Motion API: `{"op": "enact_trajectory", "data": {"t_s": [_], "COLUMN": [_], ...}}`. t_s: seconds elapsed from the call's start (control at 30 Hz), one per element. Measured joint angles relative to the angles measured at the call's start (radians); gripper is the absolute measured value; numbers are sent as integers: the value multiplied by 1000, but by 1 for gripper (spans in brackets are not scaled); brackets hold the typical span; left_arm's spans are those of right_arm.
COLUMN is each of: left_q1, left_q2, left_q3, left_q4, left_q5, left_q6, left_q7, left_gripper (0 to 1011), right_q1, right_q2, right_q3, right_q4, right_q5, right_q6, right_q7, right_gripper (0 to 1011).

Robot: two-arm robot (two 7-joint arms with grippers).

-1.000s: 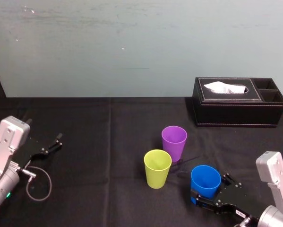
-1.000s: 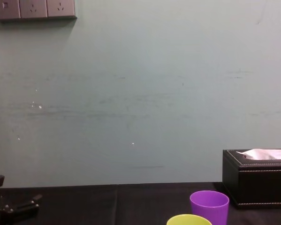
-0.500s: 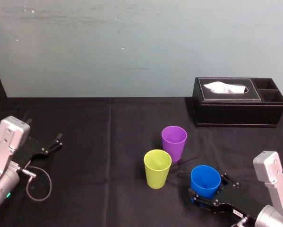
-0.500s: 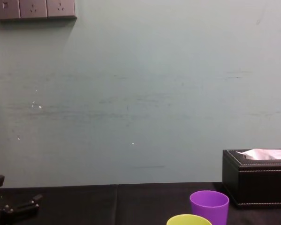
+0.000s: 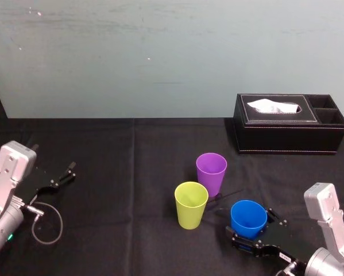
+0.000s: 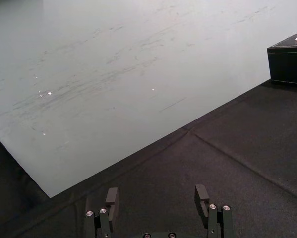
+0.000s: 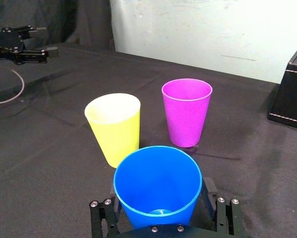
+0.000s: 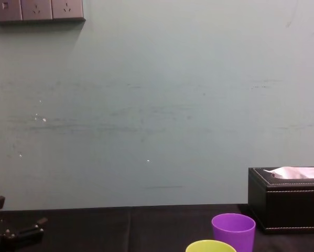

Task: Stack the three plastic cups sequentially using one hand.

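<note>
Three plastic cups stand close together on the black cloth. The purple cup (image 5: 211,172) (image 7: 186,111) (image 8: 233,228) is farthest back, and the yellow-green cup (image 5: 191,204) (image 7: 113,126) (image 8: 210,245) is in front of it to the left. Nearest me on the right is the blue cup (image 5: 248,217) (image 7: 158,183), upright on the cloth. My right gripper (image 5: 251,229) (image 7: 163,215) is open, with one finger on each side of the blue cup's lower half. My left gripper (image 5: 68,172) (image 6: 156,194) rests open at the far left, away from the cups.
A black tissue box (image 5: 286,129) (image 8: 285,202) stands at the back right, behind the cups. A grey cable loop (image 5: 45,221) lies beside the left arm. The cloth between the left gripper and the cups is bare.
My right gripper has slid forward, so its fingers now reach farther along the blue cup's sides. The cups and the left arm have stayed in place.
</note>
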Motion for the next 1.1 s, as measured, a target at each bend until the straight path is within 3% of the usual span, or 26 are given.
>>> {"op": "enact_trajectory", "data": {"t_s": [0.27, 0.7, 1.1], "left_q1": [0, 0, 0], "left_q2": [0, 0, 0], "left_q3": [0, 0, 0], "left_q4": [0, 0, 0], "left_q5": [0, 0, 0], "left_q6": [0, 0, 0], "left_q7": [0, 0, 0], "left_gripper": [1000, 1000, 1000], "right_q1": [-1, -2, 1], "right_q2": [1, 2, 7], "right_q3": [0, 1, 26], "right_q4": [-1, -2, -44], "right_q5": [1, 1, 15], "right_q6": [1, 2, -6], "right_q7": [0, 0, 0], "right_gripper": [1003, 738, 726]}}
